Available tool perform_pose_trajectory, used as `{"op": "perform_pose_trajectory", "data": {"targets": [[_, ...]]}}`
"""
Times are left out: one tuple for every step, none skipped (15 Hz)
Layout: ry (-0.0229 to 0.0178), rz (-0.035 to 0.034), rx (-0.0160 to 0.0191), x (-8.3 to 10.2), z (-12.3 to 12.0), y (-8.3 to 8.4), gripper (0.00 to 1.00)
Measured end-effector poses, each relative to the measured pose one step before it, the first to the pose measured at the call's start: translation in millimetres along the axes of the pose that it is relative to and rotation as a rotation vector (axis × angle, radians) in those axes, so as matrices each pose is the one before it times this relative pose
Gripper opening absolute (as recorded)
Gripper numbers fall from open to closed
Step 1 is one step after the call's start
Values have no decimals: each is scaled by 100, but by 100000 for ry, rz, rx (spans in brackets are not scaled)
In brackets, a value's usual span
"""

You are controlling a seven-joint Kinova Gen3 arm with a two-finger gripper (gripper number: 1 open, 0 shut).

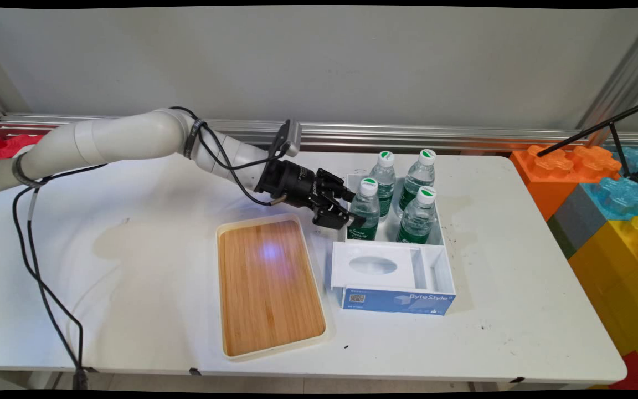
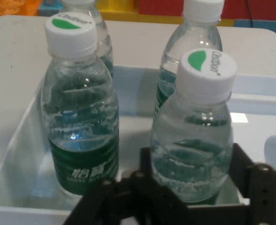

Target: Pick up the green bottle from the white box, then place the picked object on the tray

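Observation:
Several small water bottles with green labels and white caps stand in the back part of a white divided box. My gripper reaches in from the left and is shut on the front-left bottle, which stands upright in the box. In the hand view this bottle sits between the fingers, which press on its sides just above the label. A second bottle stands to its left in that view, and two more stand behind.
A bamboo-bottomed tray with a cream rim lies left of the box. A blue Byte Style panel is the white box's front face. Large coloured blocks stand past the table's right edge.

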Motion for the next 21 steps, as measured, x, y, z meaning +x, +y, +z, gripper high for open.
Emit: {"op": "perform_pose_trajectory", "data": {"targets": [[-85,48,62,-51,28,-34,0],[-87,-38,-13,-56,53,-34,0],[-82,-80,27,-66,5,-16,0],[-62,-33,-43,-32,34,-14,0],[-95,-76,-25,-48,31,-34,0],[-92,-66,-22,-50,8,-18,0],[-104,-38,-72,-34,15,-13,0],[-70,-113,-31,-35,-43,-16,0],[-38,-162,-44,-11,-42,-22,0],[-10,-149,-28,10,-50,-19,0],[73,-135,56,40,-45,-25,0],[107,-240,60,76,-48,-29,0],[244,-232,142,147,-93,-36,0],[312,-264,115,189,-75,-34,0],[250,-208,120,146,-80,-14,0],[256,-283,58,157,-75,-9,0],[349,-326,96,200,-142,12,0],[179,-212,67,87,-105,13,0],[189,-147,2,103,-122,2,0],[153,-79,-68,114,-76,-19,0],[180,-146,-14,89,-128,-8,0]]}}
